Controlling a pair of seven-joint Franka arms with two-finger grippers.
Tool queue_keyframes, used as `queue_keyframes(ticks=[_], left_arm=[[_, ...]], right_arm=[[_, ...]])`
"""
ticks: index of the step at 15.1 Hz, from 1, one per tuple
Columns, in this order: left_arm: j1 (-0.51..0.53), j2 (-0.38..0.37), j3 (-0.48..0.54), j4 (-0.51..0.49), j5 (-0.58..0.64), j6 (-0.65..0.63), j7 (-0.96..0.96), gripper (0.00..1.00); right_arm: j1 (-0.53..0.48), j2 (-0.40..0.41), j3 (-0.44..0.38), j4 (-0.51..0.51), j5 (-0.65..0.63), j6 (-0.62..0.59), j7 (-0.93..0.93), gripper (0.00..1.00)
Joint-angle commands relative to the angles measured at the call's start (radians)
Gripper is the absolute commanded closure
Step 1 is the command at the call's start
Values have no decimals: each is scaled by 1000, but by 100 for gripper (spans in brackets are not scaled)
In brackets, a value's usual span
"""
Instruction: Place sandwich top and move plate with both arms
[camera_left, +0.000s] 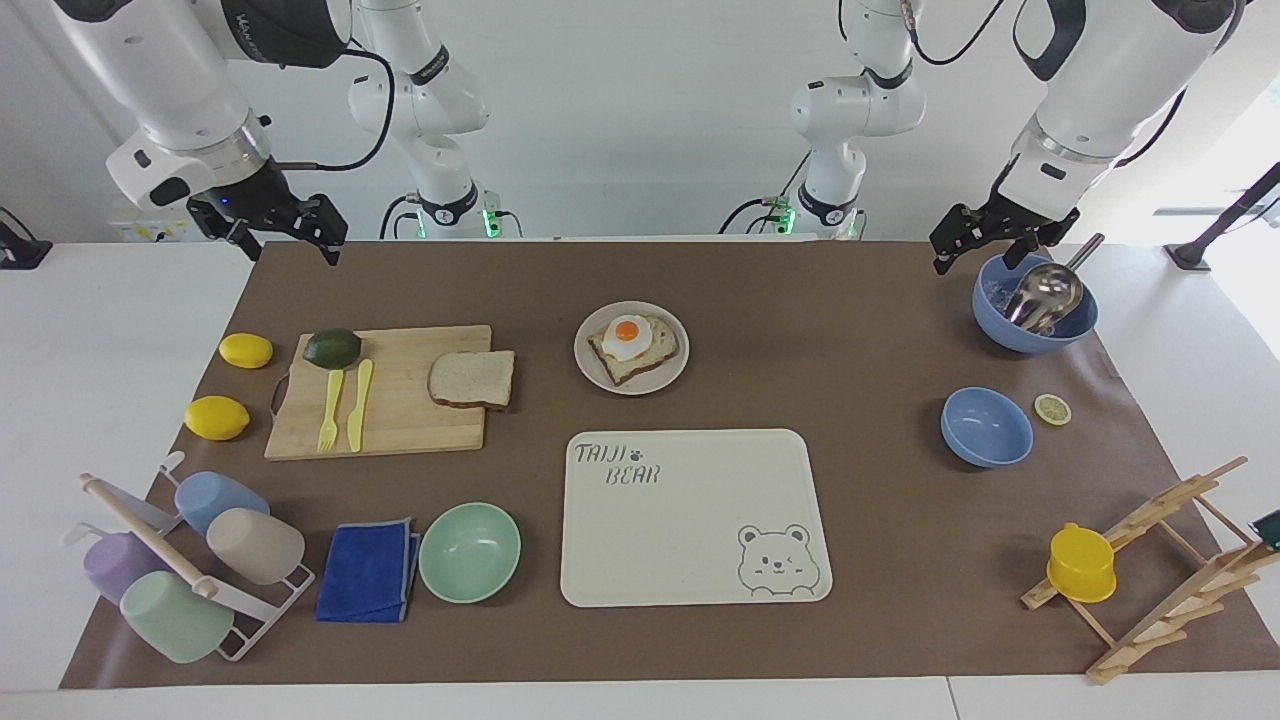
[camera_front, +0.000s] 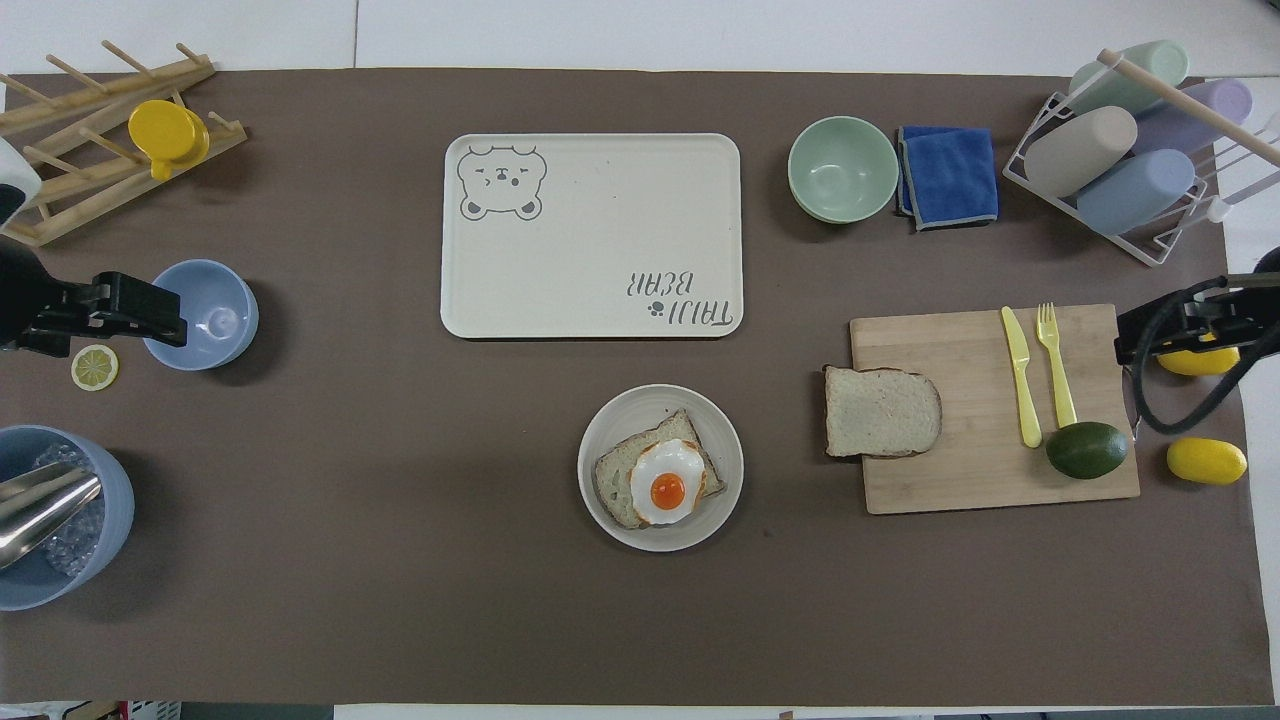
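The sandwich top (camera_left: 472, 378) (camera_front: 882, 411), a plain brown bread slice, lies flat over the edge of a wooden cutting board (camera_left: 400, 425) toward the plate. The round beige plate (camera_left: 597, 322) (camera_front: 610, 425) stands mid-table and carries a toast slice with a fried egg (camera_left: 630, 340). My right gripper (camera_left: 288, 240) (camera_front: 1135, 338) hangs open and empty in the air over the mat's edge at the right arm's end, well apart from the bread. My left gripper (camera_left: 978, 250) (camera_front: 160, 312) hangs open and empty near the small blue bowl.
On the board lie a yellow knife and fork (camera_left: 345, 405) and an avocado (camera_left: 332, 347); two lemons (camera_left: 217, 417) sit beside it. A cream bear tray (camera_left: 690, 520) lies farther out than the plate. A mint bowl (camera_left: 469, 551), blue cloth, cup rack, small blue bowl (camera_left: 986, 427) and wooden rack stand around.
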Motion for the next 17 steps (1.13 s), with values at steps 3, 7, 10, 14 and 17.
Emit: queue_keyframes(ticks=[3, 7, 10, 14, 17], left_arm=[[-3, -6, 4, 5, 17, -11, 6, 0], [-3, -6, 4, 3, 17, -11, 6, 0], [-3, -6, 2, 3, 17, -11, 6, 0], [-3, -6, 4, 3, 17, -11, 6, 0], [-3, -6, 4, 3, 17, -11, 6, 0]], right_arm=[[172, 35, 6, -139, -45, 166, 67, 0], [383, 191, 6, -237, -165, 353, 439, 0], [416, 296, 4, -266, -182, 409, 481, 0], [459, 330, 6, -364, -354, 433, 552, 0], [473, 328, 6, -395, -397, 462, 647, 0]])
